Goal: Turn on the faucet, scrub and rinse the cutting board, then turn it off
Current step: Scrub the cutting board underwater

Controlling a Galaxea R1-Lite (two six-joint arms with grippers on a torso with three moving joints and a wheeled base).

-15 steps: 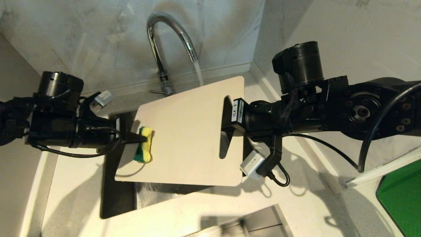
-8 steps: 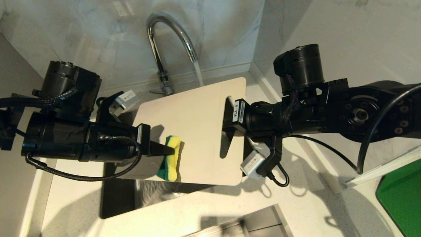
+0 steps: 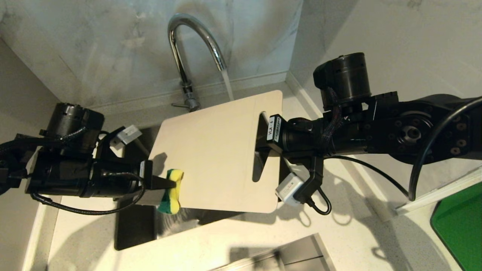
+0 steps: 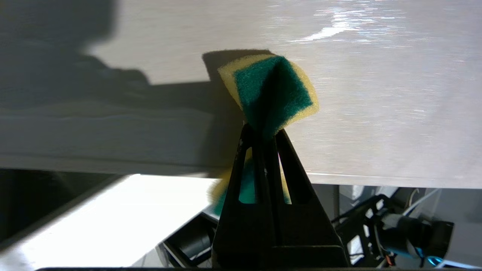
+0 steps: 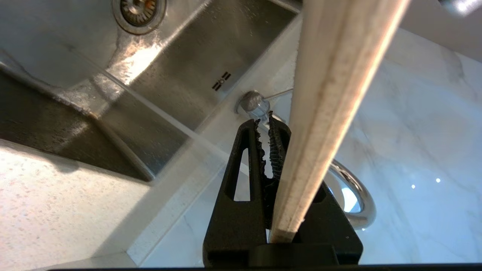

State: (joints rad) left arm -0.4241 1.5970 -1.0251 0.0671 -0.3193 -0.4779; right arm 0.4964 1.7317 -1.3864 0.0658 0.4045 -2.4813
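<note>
Scrubbing state, both arms engaged over the sink.

faucet point(image 3: 196, 56): chrome gooseneck at the back wall, water running from the spout down behind the far edge of the cutting board into the sink. Thin lever sticks out sideways at its base.

cutting board point(image 3: 214, 150): cream, held tilted above the sink point(image 3: 135, 222), slot handle toward the robot's right. Far edge sits just in front of the faucet base. In the right wrist view it shows edge-on point(image 5: 327, 113).

right gripper point(image 3: 263, 141): clamped on the cutting board at the slot-handle end, arm coming in level from the right. Right wrist view shows the board edge pinched low in the jaws; the serrated tips point(image 5: 269, 124) stand nearly together beside it.

left gripper point(image 3: 169, 183): clenched on the sponge, arm coming in level from the left, at the board's near-left corner.

sponge point(image 3: 171, 190): yellow with green scouring face, squeezed in the middle by the fingers. Sits at the board's lower-left corner, partly hanging past the edge over the sink. Left wrist view shows it folded point(image 4: 269, 92) with a yellow edge against the board surface point(image 4: 376, 94).

green board point(image 3: 459, 226): flat on the counter at far right, well apart from the sink.

drain point(image 5: 137, 9): visible in the sink bottom, right wrist view.
</note>
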